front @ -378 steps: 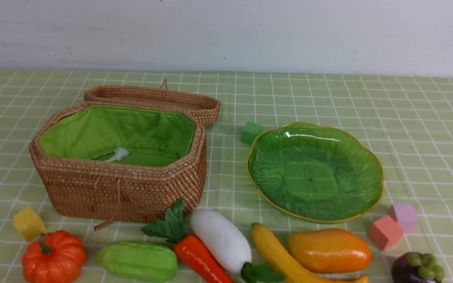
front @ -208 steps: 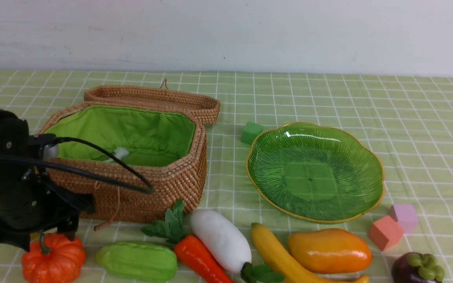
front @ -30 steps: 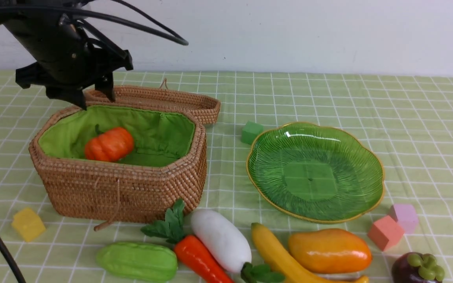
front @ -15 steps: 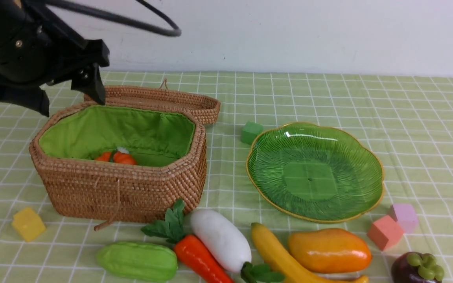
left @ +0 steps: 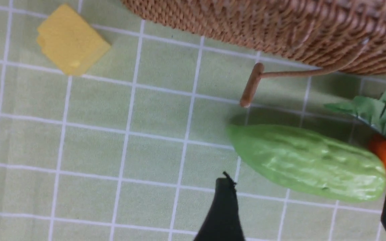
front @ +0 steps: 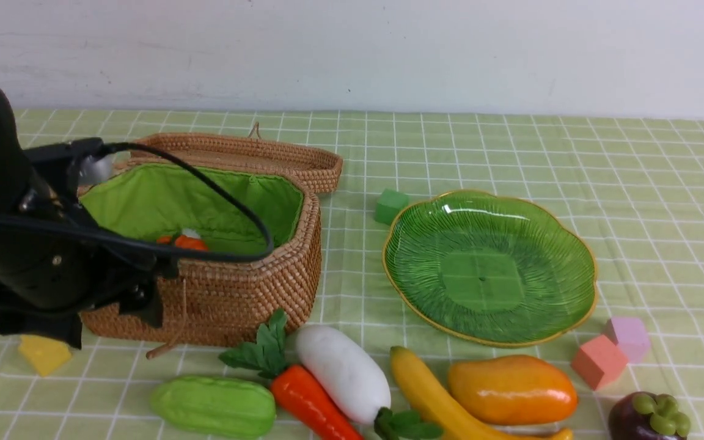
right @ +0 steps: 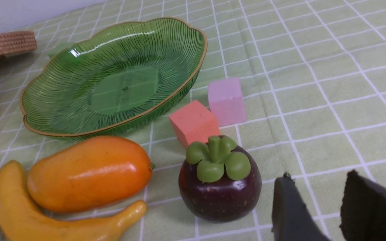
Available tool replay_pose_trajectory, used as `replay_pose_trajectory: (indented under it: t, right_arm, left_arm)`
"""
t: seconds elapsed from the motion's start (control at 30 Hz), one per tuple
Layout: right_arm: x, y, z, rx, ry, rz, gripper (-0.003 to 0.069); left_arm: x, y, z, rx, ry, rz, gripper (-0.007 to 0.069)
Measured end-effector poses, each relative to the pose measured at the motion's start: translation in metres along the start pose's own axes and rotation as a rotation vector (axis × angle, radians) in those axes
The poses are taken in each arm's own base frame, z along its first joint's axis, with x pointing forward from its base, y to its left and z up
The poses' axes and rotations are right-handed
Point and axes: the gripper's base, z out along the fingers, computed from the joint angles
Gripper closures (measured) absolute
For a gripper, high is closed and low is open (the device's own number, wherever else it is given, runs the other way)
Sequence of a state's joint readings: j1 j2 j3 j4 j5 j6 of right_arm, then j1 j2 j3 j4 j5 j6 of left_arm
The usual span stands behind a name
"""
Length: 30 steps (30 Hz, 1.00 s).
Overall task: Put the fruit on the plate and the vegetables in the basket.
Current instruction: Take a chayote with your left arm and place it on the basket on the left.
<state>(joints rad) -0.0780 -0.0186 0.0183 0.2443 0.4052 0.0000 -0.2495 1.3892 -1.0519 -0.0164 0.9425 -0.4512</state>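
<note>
My left gripper (front: pixel 113 324) hangs open and empty low in front of the basket's (front: pixel 236 293) left side. In the left wrist view the light-green gourd (left: pixel 308 162) lies just ahead of its spread jaws. The pumpkin (front: pixel 184 241) rests inside the basket. Gourd (front: pixel 214 406), carrot (front: pixel 312 403) and radish (front: pixel 343 373) lie along the front edge. Banana (front: pixel 431 391), mango (front: pixel 511 388) and mangosteen (front: pixel 648 418) lie in front of the empty plate (front: pixel 489 266). The right gripper (right: pixel 318 177) stands open beside the mangosteen (right: pixel 219 180), holding nothing.
The basket lid (front: pixel 236 153) lies open behind the basket, and a toggle cord (left: pixel 251 85) trails from its front. Foam cubes sit around: yellow (front: pixel 43 354) under my left arm, green (front: pixel 390 206) behind the plate, salmon (front: pixel 598 360) and lilac (front: pixel 628 336) at its right.
The left arm has dropped from above the basket to low in front of its left side. The pumpkin has settled lower in the basket.
</note>
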Motion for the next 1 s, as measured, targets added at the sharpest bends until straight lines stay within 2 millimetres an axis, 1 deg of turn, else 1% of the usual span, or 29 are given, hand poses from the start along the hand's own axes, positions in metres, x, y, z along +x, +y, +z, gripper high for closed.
replay_pose_trajectory:
  t: [0.17, 0.53, 0.87, 1.0]
  right_arm:
    - [0.000, 0.000, 0.000, 0.000, 0.000, 0.000, 0.0419]
    - [0.000, 0.000, 0.000, 0.000, 0.000, 0.000, 0.0419]
    - [0.000, 0.000, 0.000, 0.000, 0.000, 0.000, 0.0419]
    - [0.000, 0.000, 0.000, 0.000, 0.000, 0.000, 0.0419]
  left_arm:
    - [0.003, 0.001, 0.016, -0.011, 0.046, -0.010, 0.0053]
    - [0.003, -0.002, 0.033, -0.016, 0.114, -0.027, 0.0053]
    - [0.006, -0.001, 0.034, -0.022, 0.151, -0.031, 0.0053]
    - [0.010, -0.001, 0.026, -0.009, 0.162, -0.018, 0.0053]
